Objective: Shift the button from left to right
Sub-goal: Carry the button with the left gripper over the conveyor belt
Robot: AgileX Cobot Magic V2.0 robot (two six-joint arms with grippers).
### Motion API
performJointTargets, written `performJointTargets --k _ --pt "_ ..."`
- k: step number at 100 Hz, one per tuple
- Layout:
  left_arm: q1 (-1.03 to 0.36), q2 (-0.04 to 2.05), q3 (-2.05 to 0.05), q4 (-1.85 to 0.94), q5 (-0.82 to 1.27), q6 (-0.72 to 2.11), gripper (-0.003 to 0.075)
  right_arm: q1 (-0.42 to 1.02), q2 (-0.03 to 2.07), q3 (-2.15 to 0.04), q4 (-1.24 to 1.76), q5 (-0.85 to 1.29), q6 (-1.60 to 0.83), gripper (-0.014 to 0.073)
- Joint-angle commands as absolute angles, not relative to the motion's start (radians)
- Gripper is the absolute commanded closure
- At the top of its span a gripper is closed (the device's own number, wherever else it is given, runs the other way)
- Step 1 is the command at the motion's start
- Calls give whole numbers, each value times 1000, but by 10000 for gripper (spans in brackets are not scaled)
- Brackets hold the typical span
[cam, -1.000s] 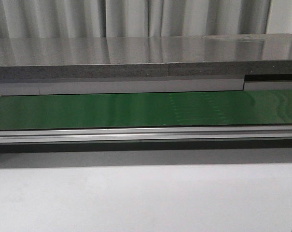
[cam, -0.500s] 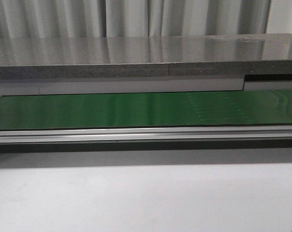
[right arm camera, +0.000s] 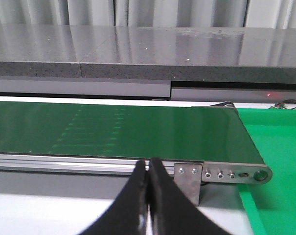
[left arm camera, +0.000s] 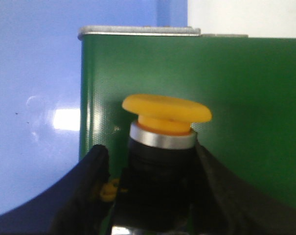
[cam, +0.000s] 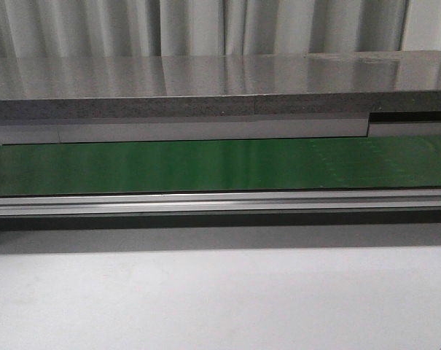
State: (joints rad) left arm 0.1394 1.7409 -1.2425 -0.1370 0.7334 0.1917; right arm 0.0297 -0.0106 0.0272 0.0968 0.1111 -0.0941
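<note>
Evidently the left gripper (left arm camera: 155,196) has its fingers clamped on the black body of the button (left arm camera: 165,127), cap upright over the green conveyor belt (left arm camera: 245,98) near its end, likely for release there; the right gripper (right arm camera: 148,196) waits pressed shut, holding nothing.

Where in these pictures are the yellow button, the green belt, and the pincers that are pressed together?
button (left arm camera: 166,108): left wrist view, on its yellow cap.
green conveyor belt (cam: 205,166): front view, mid-surface.
right gripper (right arm camera: 148,169): right wrist view, where the closed fingertips meet.
</note>
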Motion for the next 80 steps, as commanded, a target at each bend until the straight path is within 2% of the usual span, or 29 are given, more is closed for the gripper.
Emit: performJointTargets --k 1,16,34,46,55,80 --pt "133 1698 -1255 -151 683 192 608 25 -31 12 93 36 -100 661" --pt "133 1698 -1238 -151 668 192 517 25 -31 12 93 36 -100 661" --pt "133 1698 -1238 -151 668 192 325 25 -31 12 93 36 -100 661" --pt "133 1698 -1238 -151 668 192 242 25 -31 12 93 36 -100 661" --pt "133 1698 -1238 -153 665 192 214 25 -31 12 93 36 -100 661" --pt "133 1692 -1238 -176 661 194 213 25 -31 12 93 36 -100 661"
